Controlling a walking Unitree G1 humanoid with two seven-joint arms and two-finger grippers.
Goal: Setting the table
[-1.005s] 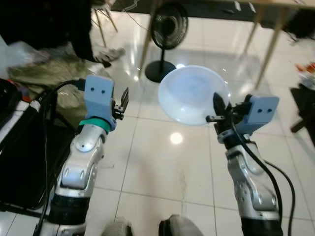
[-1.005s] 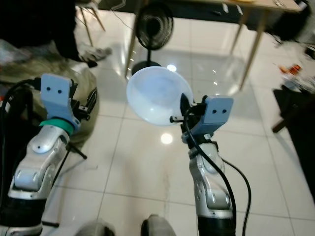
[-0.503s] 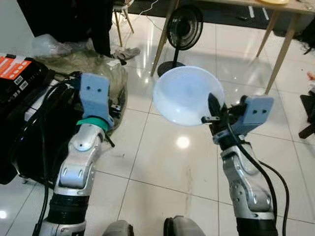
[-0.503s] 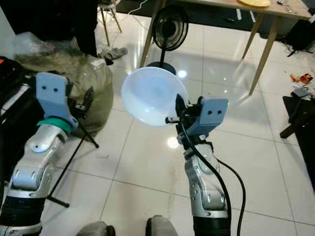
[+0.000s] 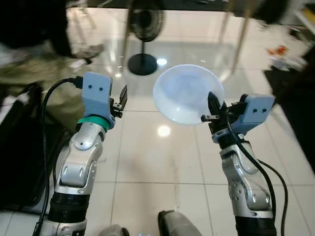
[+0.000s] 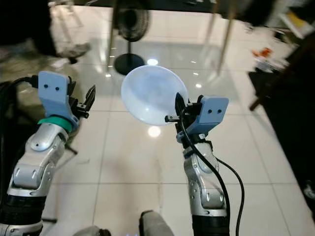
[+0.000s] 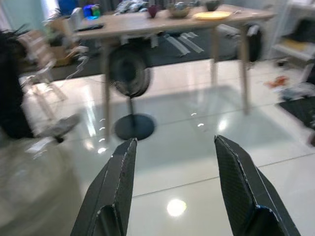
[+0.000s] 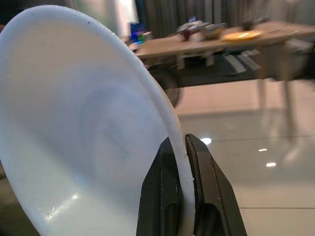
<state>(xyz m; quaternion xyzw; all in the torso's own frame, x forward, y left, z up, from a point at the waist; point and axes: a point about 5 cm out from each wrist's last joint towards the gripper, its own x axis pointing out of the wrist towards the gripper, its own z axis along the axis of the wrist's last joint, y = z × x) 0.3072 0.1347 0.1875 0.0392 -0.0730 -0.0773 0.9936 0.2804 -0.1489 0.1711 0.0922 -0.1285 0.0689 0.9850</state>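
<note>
Left eye view: the right gripper [image 5: 212, 105] is clamped on the rim of a white bowl [image 5: 186, 92], which stands on edge above and to its left, over bare tiled floor [image 5: 162, 162]. The left gripper [image 5: 123, 97], fingers apart and empty, hangs level with it, well apart; a fan [image 5: 143, 29] stands beyond.

Left wrist view: past the spread fingers [image 7: 118, 182], a wooden table [image 7: 167, 24] with dishes lies well ahead.

Right wrist view: both fingers [image 8: 167, 191] pinch the bowl's thin edge. That narrow grip could slip as walking jolts the arm, dropping the bowl onto the tiles.
</note>
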